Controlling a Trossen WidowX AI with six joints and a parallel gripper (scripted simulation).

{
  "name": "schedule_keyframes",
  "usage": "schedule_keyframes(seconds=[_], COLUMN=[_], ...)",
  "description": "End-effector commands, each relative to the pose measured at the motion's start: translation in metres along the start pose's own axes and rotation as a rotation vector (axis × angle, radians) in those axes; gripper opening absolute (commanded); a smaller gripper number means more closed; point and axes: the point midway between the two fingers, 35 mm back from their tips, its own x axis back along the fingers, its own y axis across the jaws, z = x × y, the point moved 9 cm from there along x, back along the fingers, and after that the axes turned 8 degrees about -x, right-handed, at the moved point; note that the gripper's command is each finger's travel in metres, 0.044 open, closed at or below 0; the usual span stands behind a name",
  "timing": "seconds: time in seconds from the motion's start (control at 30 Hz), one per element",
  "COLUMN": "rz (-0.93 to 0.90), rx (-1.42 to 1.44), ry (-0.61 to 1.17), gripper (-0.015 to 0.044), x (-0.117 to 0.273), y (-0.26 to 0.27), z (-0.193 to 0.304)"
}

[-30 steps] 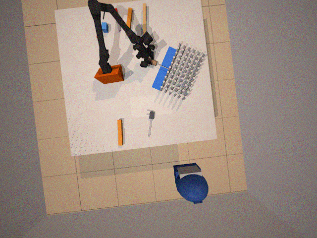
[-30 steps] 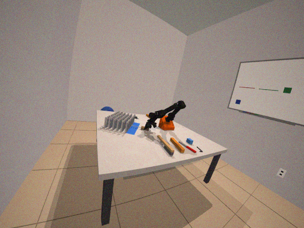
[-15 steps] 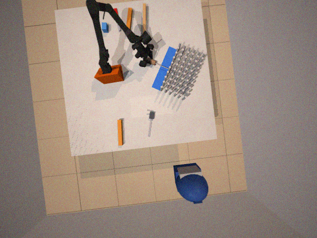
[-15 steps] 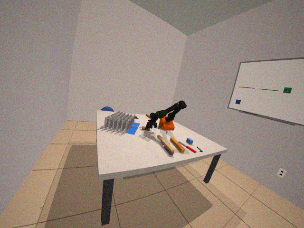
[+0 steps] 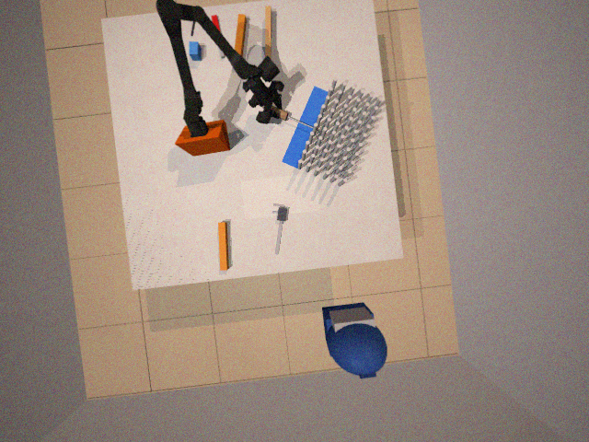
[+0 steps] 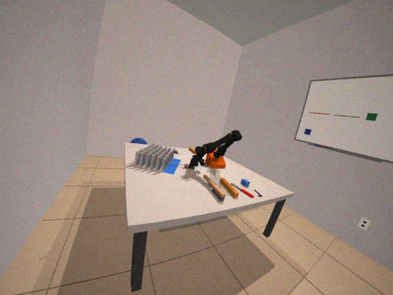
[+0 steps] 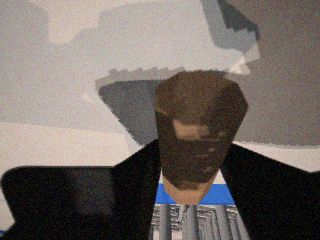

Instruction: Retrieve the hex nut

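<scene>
My gripper (image 5: 277,110) (image 6: 190,166) (image 7: 188,145) is shut on the wooden handle (image 5: 283,114) (image 7: 200,110) of a thin-shafted tool. The thin metal shaft (image 5: 299,122) reaches from the handle across the blue taped strip (image 5: 292,151) (image 6: 170,168) (image 7: 217,194) to the front edge of the spacer field. Its far end is hidden among the spacers. The grey metal spacers (image 5: 340,135) (image 6: 153,157) (image 7: 190,222) stand upright in slanted rows behind the strip. My fingers are in front of the strip, outside the field. The hex nut cannot be made out in any view.
Orange bars (image 5: 223,246) (image 5: 240,35) (image 6: 229,187), a wooden-handled piece (image 5: 268,30) (image 6: 214,186), a blue block (image 5: 194,50) (image 6: 245,182), a red-handled tool (image 6: 247,192) and a small black hook (image 6: 258,193) lie on the table. A dark-headed tool (image 5: 282,213) lies beyond the field's side.
</scene>
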Motion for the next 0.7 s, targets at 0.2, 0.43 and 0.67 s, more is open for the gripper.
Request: schedule_keyframes(seconds=[0.2, 0.43, 0.67], rz=[-0.004, -0.005, -0.005], rx=[-0.007, -0.007, -0.007], ry=[0.005, 0.004, 0.004], gripper=[0.0000, 0.0000, 0.0000], x=[0.004, 0.006, 0.008], y=[0.002, 0.002, 0.003], z=[-0.006, -0.010, -0.014])
